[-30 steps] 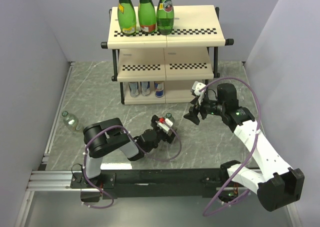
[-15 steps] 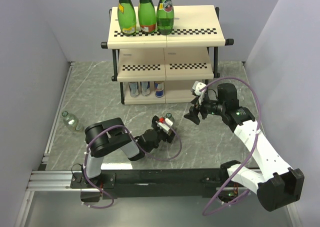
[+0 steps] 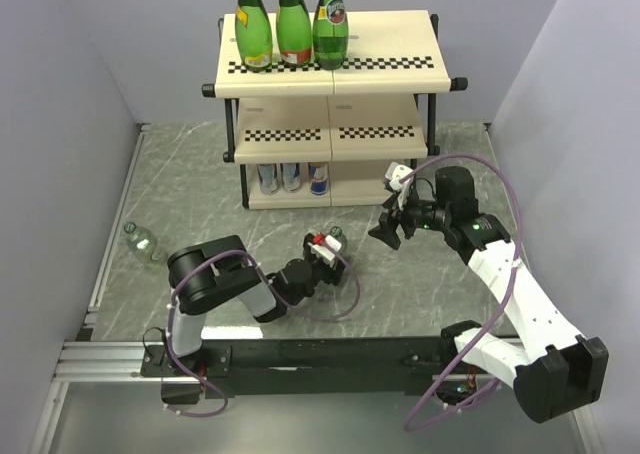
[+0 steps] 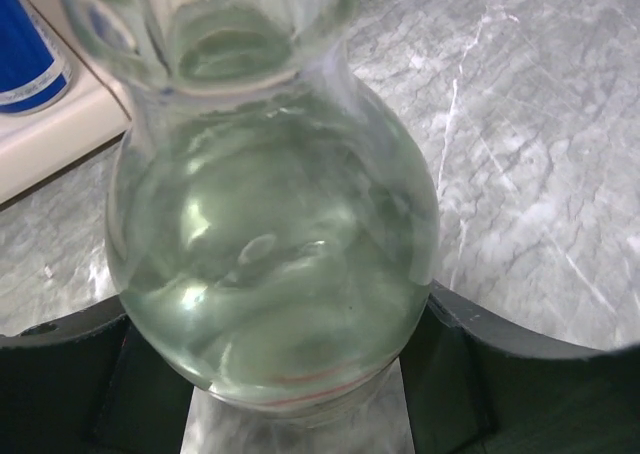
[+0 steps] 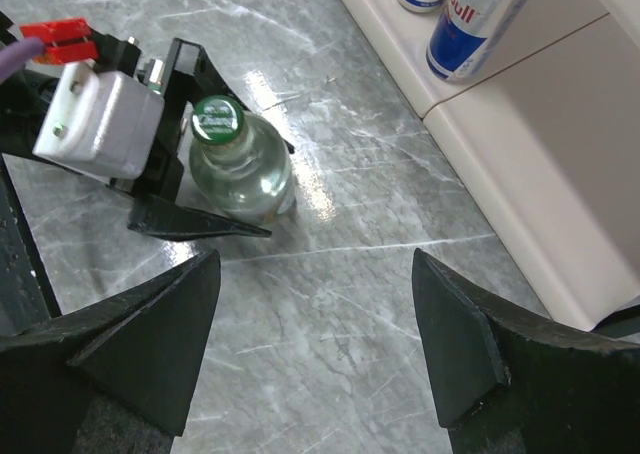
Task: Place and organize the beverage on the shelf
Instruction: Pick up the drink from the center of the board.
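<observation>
Shelf (image 3: 400, 74) at 12 o'clock: three green bottles (image 3: 293, 24) on its top tier, three cans (image 3: 292, 177) on its bottom tier. On the bench (image 3: 200, 174), two more: an upright clear bottle (image 5: 240, 169) clamped in the left gripper (image 3: 332, 242), an upright clear bottle (image 3: 143, 241) at 9 o'clock. Right gripper (image 5: 315, 274) spread wide.

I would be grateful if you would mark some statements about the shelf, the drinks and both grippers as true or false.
1. Three green bottles stand on the top tier of the shelf. True.
2. The right gripper is carrying a can. False: it is open and holds nothing.
3. The clear bottle between the fingers of the left gripper stands upright on the table and has a green cap. True.
4. The shelf's bottom tier holds nothing. False: three cans stand on its left half.
5. Every bottle is upright. True: a second clear bottle stands upright at the table's left.
</observation>
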### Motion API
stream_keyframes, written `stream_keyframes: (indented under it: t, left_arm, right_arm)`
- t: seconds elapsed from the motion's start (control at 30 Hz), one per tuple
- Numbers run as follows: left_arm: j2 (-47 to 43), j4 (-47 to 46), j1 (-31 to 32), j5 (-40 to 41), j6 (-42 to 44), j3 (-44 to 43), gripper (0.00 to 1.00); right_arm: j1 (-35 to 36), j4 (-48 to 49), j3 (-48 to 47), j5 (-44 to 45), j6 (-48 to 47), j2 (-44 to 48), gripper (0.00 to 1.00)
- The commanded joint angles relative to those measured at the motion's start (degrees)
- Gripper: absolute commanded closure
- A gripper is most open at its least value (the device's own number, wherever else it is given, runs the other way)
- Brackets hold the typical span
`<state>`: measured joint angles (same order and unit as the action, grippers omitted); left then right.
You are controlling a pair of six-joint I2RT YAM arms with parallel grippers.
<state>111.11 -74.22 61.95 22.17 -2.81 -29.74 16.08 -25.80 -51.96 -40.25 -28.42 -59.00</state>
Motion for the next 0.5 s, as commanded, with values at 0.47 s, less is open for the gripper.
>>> stream_keyframes:
  t: [0.47]
  left_arm:
    - [-25.58,-6.48,-2.36,-2.84,-0.97,4.16,1.0]
  right_arm:
    - [-0.69,0.05,-0.51,-1.41,-0.84,0.03,0.17]
